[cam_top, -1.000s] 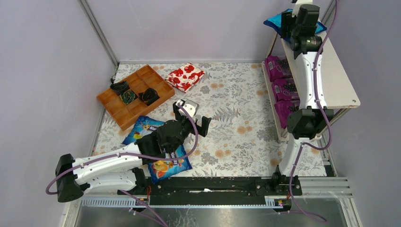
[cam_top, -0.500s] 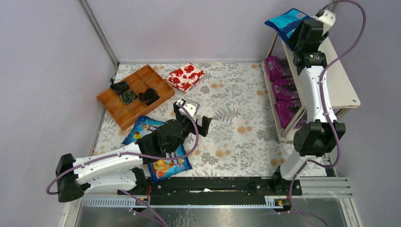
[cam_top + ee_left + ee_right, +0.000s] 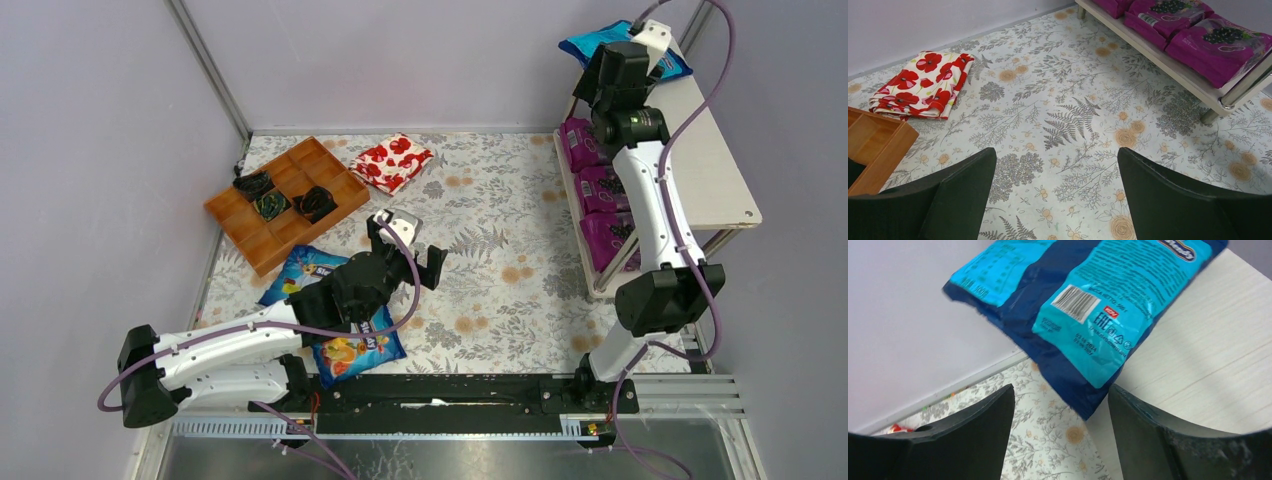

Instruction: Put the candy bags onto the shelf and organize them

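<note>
A blue candy bag [image 3: 585,42] lies back side up on the far end of the shelf's top board [image 3: 715,170], one corner hanging over the edge. It also shows in the right wrist view [image 3: 1088,305]. My right gripper [image 3: 598,72] hovers just short of it, open and empty [image 3: 1060,390]. Three magenta-purple bags [image 3: 603,186] lie in a row on the lower board [image 3: 1173,70]. Two more blue bags [image 3: 300,272] lie on the table, partly under my left arm. My left gripper [image 3: 405,245] is open and empty above the table [image 3: 1057,152].
A brown compartment tray [image 3: 285,200] with small dark wrapped pieces stands at the back left. A red-and-white flowered cloth [image 3: 393,160] lies behind the table's middle, also in the left wrist view [image 3: 923,85]. Grey walls close the back and sides.
My right gripper swung off the blue bag to the right, then back left over its near edge. The bag stays on the top board. The left arm has not moved.
</note>
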{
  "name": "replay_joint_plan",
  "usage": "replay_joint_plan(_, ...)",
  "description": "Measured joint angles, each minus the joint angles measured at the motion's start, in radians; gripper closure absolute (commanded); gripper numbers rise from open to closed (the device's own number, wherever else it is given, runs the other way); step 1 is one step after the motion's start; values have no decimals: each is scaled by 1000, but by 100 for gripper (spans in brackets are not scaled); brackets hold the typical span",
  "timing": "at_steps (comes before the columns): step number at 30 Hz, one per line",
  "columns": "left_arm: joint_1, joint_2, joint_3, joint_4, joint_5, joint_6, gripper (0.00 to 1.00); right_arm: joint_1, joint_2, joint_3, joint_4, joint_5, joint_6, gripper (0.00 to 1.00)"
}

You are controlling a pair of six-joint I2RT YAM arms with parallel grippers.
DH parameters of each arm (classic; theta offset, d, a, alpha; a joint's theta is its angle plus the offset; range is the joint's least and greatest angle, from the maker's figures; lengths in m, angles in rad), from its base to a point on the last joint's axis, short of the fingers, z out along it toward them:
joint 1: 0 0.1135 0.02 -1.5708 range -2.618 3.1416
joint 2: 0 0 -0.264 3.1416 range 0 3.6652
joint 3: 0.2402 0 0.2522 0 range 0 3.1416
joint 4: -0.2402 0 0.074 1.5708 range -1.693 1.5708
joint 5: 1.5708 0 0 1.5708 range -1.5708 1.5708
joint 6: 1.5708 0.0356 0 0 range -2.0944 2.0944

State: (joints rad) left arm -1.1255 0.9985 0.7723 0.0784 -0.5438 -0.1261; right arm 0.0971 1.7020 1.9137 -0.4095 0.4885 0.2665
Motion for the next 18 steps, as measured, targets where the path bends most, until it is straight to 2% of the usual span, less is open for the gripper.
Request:
replay_joint_plan(4, 1, 5, 3, -3, 6, -5, 4, 21, -18, 7, -23, -77, -40, 19)
replay_joint_plan(10, 3, 7, 7, -10, 11, -6, 4, 25, 17, 45, 0, -236, -68, 18)
replay_joint_plan(15, 6, 7, 7, -10, 10, -6, 4, 26, 171, 191, 33, -280, -99, 30)
replay_joint_plan(18, 6, 7, 7, -10, 10, -6, 4, 25, 262, 260, 37, -290, -111, 33)
